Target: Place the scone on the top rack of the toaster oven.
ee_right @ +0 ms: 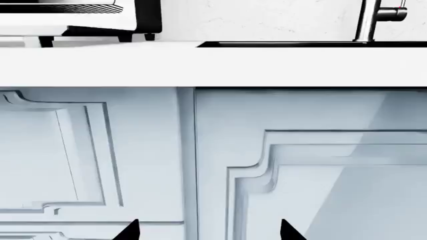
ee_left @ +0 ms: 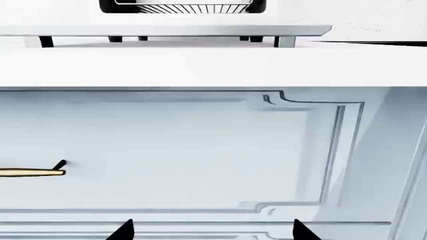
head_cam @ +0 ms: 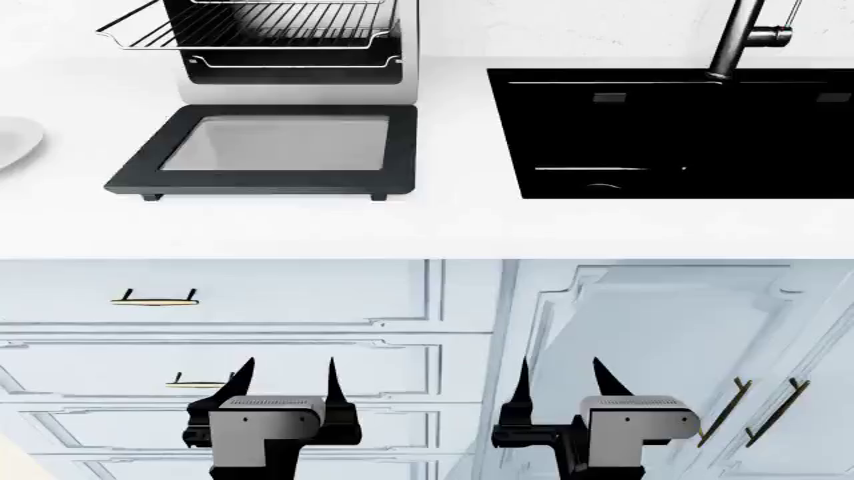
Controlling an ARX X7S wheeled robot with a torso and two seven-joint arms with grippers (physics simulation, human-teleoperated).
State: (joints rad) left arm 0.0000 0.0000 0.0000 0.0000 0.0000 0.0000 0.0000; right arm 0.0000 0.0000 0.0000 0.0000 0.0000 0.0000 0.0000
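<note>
The toaster oven [head_cam: 407, 60] stands on the white counter at the back left, its black-framed glass door [head_cam: 274, 150] dropped open flat. The top rack [head_cam: 254, 30], a silver wire grid, is pulled partly out over the door; it also shows in the left wrist view [ee_left: 193, 7]. The scone is not in view. A white plate [head_cam: 14, 140] shows at the far left counter edge. My left gripper [head_cam: 287, 375] and right gripper [head_cam: 558, 372] are both open and empty, low in front of the cabinet fronts, below the counter.
A black sink [head_cam: 667, 130] with a dark faucet [head_cam: 741, 35] sits in the counter at the right. Pale blue drawers with brass handles [head_cam: 156, 298] and cabinet doors lie below the white counter edge [head_cam: 427, 235].
</note>
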